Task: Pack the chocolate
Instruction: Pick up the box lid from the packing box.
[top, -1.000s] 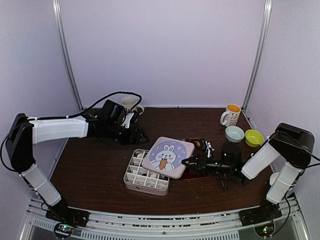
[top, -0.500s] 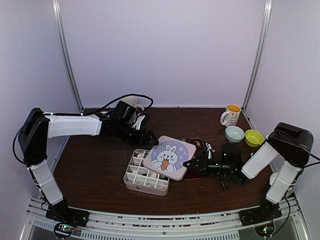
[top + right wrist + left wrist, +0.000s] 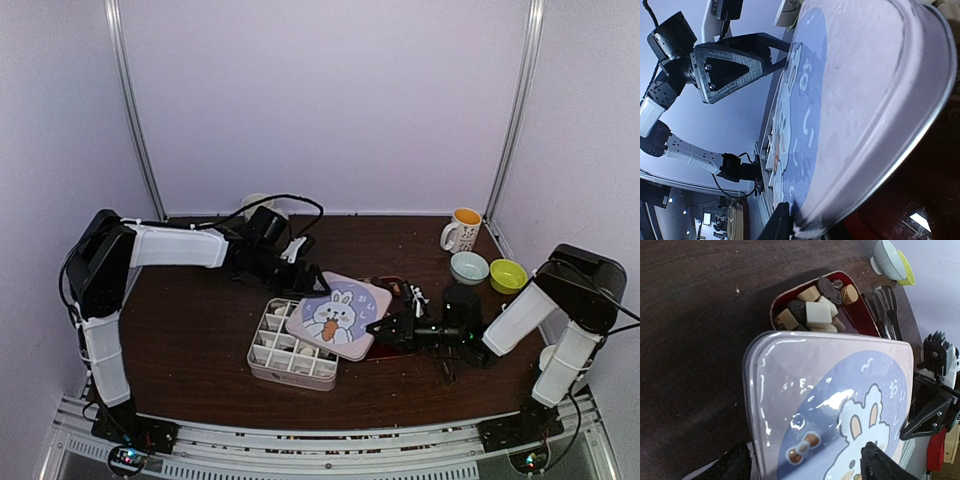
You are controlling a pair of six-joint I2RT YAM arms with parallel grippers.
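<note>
The chocolate (image 3: pixel 816 305), small dark, tan and cream pieces, lies in a dark-red tray (image 3: pixel 860 320) just behind the bunny lid (image 3: pixel 338 313). The lid leans tilted over the right end of a white gridded box (image 3: pixel 285 352). My right gripper (image 3: pixel 385 328) is shut on the lid's right rim; one finger (image 3: pixel 781 222) shows against the rim and the other is hidden under it. My left gripper (image 3: pixel 308 280) is open above the lid's far-left edge, its fingers (image 3: pixel 879 466) spread wide over the lid (image 3: pixel 840 405). It also shows in the right wrist view (image 3: pixel 735 65).
Metal tongs (image 3: pixel 415 295) lie by the tray's right side. A mug with an orange inside (image 3: pixel 463 230), a grey-blue bowl (image 3: pixel 469 267) and a yellow-green bowl (image 3: pixel 508 276) stand at the back right. A white mug (image 3: pixel 257 204) stands behind the left arm.
My left arm has swung right, bringing its open gripper from the back left to over the lid's far edge. The right gripper and the lid have barely shifted.
</note>
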